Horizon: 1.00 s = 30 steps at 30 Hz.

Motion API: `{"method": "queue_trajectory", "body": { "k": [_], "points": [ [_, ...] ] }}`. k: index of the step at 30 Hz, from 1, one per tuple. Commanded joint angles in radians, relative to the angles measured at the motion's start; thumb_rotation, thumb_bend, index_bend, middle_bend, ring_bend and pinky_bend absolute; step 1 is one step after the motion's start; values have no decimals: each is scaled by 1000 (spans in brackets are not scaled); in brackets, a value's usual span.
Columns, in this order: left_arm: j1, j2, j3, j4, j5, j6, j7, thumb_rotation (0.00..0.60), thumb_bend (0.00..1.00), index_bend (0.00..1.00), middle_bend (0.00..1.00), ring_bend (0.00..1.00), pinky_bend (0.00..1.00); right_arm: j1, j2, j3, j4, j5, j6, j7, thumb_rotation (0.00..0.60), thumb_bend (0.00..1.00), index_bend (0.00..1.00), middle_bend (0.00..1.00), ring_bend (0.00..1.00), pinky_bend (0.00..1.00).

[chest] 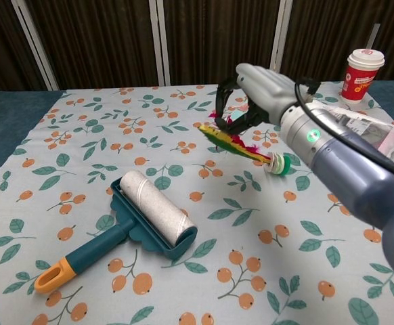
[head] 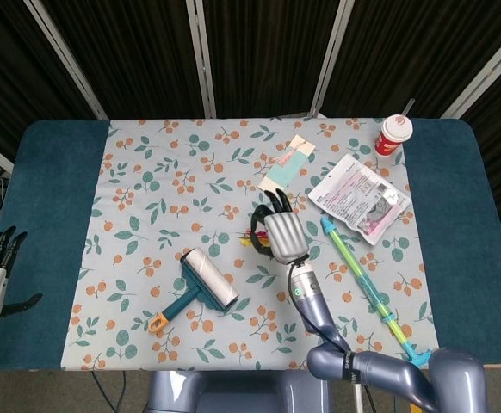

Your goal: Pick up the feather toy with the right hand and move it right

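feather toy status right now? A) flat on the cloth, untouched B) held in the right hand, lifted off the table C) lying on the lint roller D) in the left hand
B: chest view shows the right hand gripping the feather toy, which hangs tilted above the tablecloth.

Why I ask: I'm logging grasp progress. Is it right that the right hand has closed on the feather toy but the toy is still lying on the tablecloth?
Not quite. The right hand does grip the feather toy, but the toy is lifted off the tablecloth, hanging tilted in the air. The chest view shows this.
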Motion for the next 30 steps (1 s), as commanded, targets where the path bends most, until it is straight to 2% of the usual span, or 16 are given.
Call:
{"method": "queue_trajectory", "body": {
  "k": [1,9,17,30],
  "points": [
    [0,-1,0,0,0,1,1,554,133,58,0,0,0,-10,38,23,-39,26,7,-14,600,396,615,382,86,0],
    [1,-2,0,0,0,2,3,556,131,58,0,0,0,-19,105,69,-104,76,33,-19,600,395,616,384,86,0],
    [1,-2,0,0,0,3,3,553,132,59,0,0,0,-35,154,84,-126,103,59,-19,600,395,616,384,86,0],
    [2,-5,-1,0,-2,6,8,550,130,59,0,0,0,-57,204,61,-138,142,74,7,600,395,617,384,86,0]
  ]
}}
